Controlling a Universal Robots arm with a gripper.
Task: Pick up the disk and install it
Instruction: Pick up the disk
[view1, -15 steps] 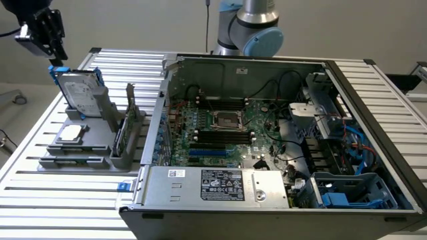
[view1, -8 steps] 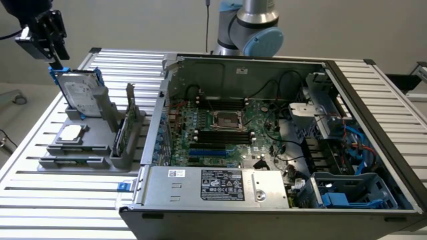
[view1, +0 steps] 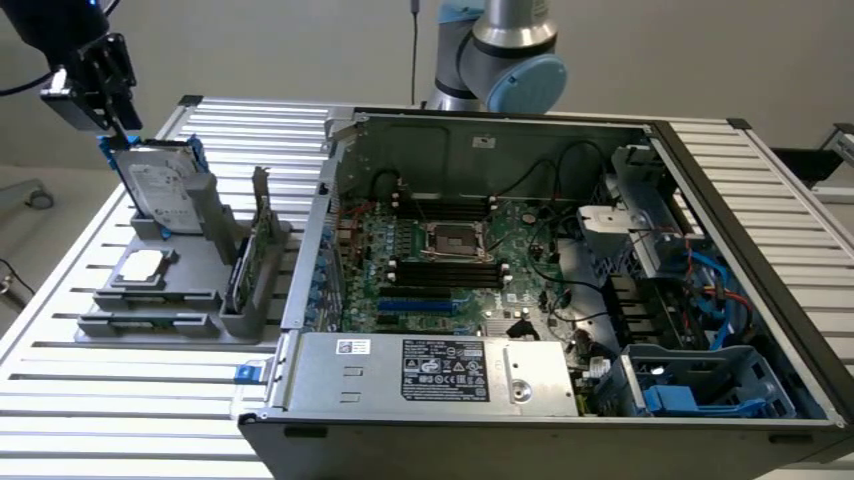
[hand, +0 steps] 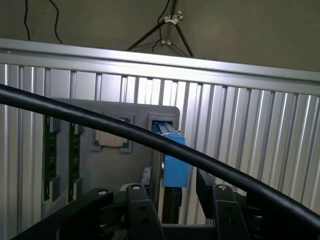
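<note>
Wrist view | one disk (hand: 175, 167) upright in holder (hand: 110, 165) | one gripper (hand: 176, 192) released, straddling it

The gripper (hand: 176, 190) straddles the disk (hand: 175, 170), with its jaws apart on either side of the blue carrier. A black cable (hand: 100, 122) crosses close in front. Beyond the fingers, a grey holder (hand: 100, 170) carries a square chip (hand: 111, 137) and green cards (hand: 50, 150).

Exterior view high, oblique over the table (view1: 80, 400); wrist view close, seemingly downward; both on the grey holder (view1: 174, 300) (hand: 112, 170).
</note>
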